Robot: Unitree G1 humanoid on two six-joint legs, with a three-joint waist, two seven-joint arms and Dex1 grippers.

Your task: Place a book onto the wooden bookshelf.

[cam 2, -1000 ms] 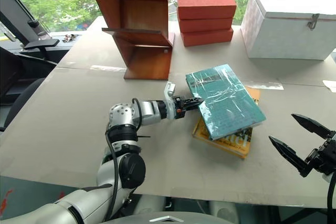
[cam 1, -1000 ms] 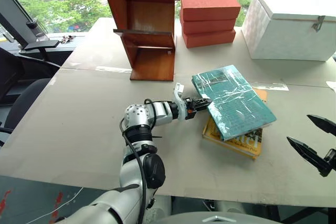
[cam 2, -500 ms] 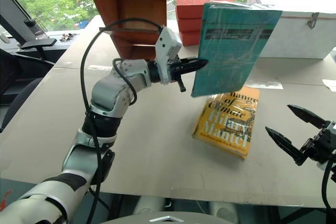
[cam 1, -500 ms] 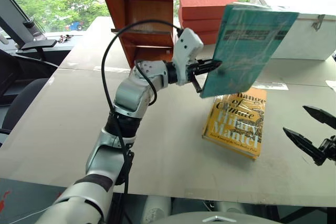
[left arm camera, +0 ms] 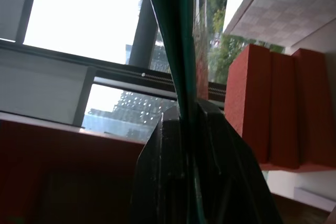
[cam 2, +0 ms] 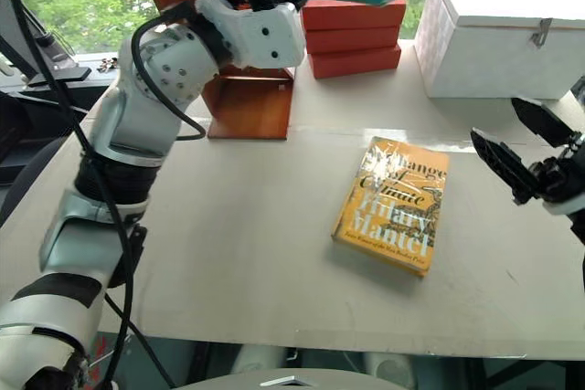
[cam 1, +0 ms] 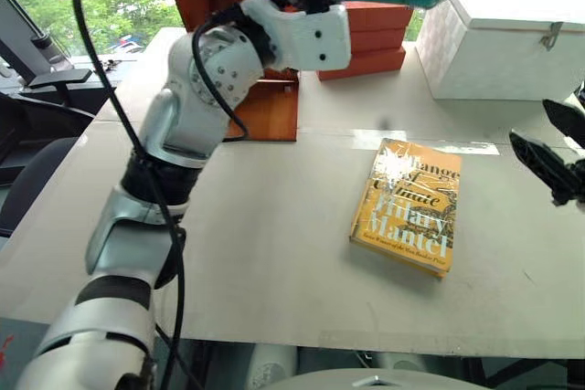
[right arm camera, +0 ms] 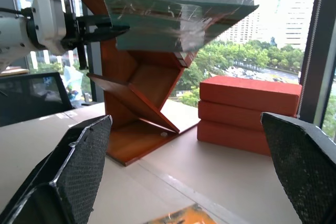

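My left gripper (right arm camera: pixel 100 29) is clamped on one edge of the book (right arm camera: pixel 178 9), holding it lying nearly flat, high in the air beside the upper part of the wooden bookshelf (right arm camera: pixel 136 108) and above the stack of red bricks (right arm camera: pixel 249 114). My right gripper (cam 2: pixel 523 148) hangs spread wide and empty over the table (cam 1: pixel 274 262), near the white box (cam 1: pixel 498 38). A yellow-orange book (cam 1: pixel 409 205) lies flat on the table between my arms.

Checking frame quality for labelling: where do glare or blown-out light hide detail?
Left eye view: glare whitens the glossy yellow-orange book at its upper corner. Right wrist view: reflections streak the plastic-wrapped teal book; the window sky is overexposed. Left wrist view: the bright window washes out.
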